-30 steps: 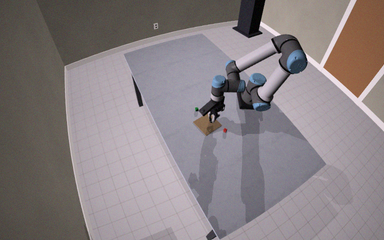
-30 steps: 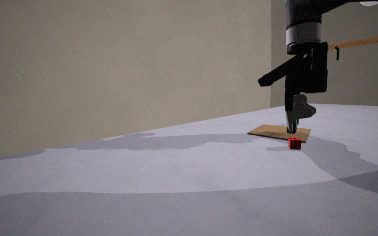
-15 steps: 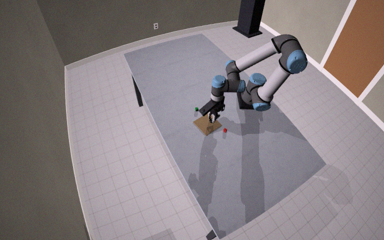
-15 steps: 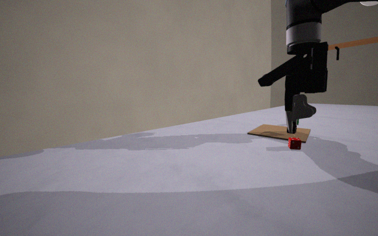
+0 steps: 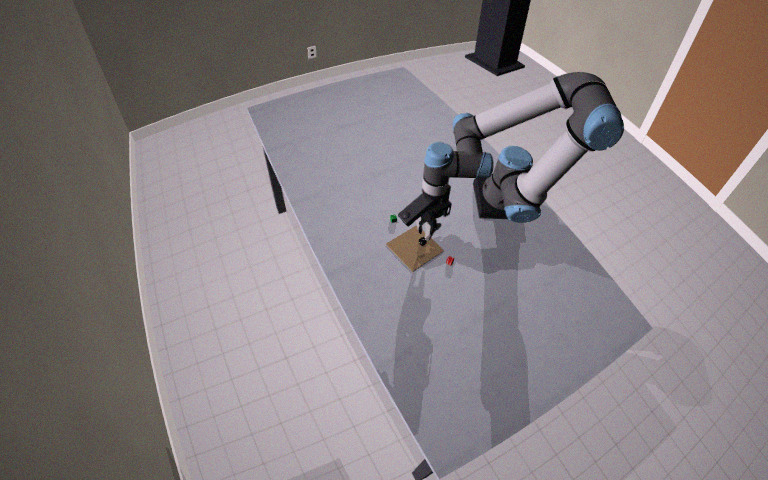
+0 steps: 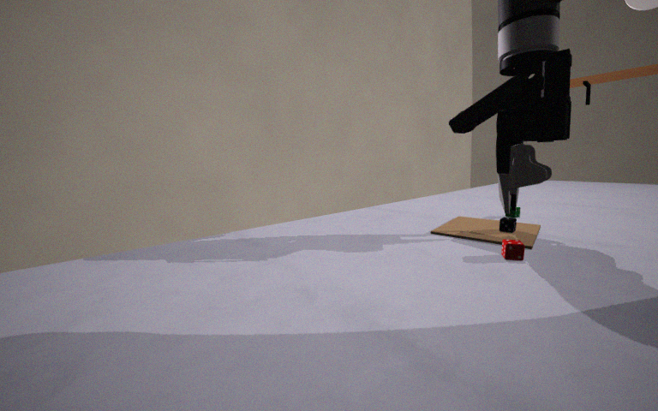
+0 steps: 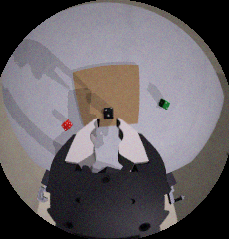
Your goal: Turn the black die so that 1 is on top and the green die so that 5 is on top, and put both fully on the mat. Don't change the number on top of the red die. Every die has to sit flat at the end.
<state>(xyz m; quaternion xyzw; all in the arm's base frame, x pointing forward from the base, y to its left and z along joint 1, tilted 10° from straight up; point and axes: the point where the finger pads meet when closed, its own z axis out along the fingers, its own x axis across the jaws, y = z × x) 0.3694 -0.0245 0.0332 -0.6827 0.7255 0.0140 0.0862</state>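
Note:
The black die (image 5: 422,241) (image 6: 507,224) (image 7: 108,113) sits on the brown mat (image 5: 406,252) (image 6: 468,227) (image 7: 126,80), flat as far as I can tell. My gripper (image 6: 509,213) (image 7: 108,119) is open and empty, its tips a little above the black die. The green die (image 5: 393,218) (image 6: 517,211) (image 7: 164,104) lies on the table off the mat, partly behind the fingertips in the exterior view. The red die (image 5: 449,260) (image 6: 512,250) (image 7: 67,125) lies on the table off the mat's other side. The top numbers are too small to read surely.
The grey table (image 5: 340,148) (image 6: 272,294) (image 7: 159,40) carries the mat and dice. The red and green dice stand near opposite sides of the mat. The arm's base (image 5: 492,205) stands on the table behind the gripper, and the arm's shadows cross the mat and table.

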